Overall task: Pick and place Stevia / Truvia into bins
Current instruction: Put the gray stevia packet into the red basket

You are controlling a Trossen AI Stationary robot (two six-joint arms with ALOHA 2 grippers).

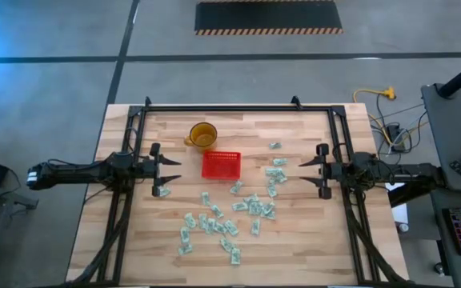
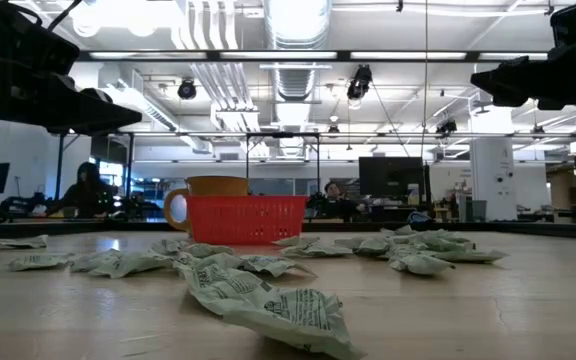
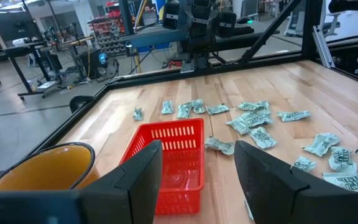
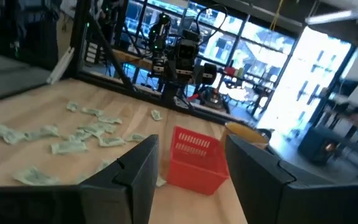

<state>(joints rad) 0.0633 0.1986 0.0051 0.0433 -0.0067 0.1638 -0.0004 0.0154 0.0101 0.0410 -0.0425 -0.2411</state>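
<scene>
Both grippers empty, jaws apart: right gripper (image 1: 309, 170) at centre-right sits nearer the pale green paper sachets (image 1: 276, 171) than left gripper (image 1: 171, 170); red mesh plastic basket (image 1: 220, 165) lies between them.

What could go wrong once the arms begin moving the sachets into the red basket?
1. The sachets lie bunched and overlapping, so a gripper may lift two at once or none.
2. The red basket is small and looks light; a nudge could slide it.
3. The yellow cup stands right beside the basket, so a badly aimed drop might land in it.
</scene>
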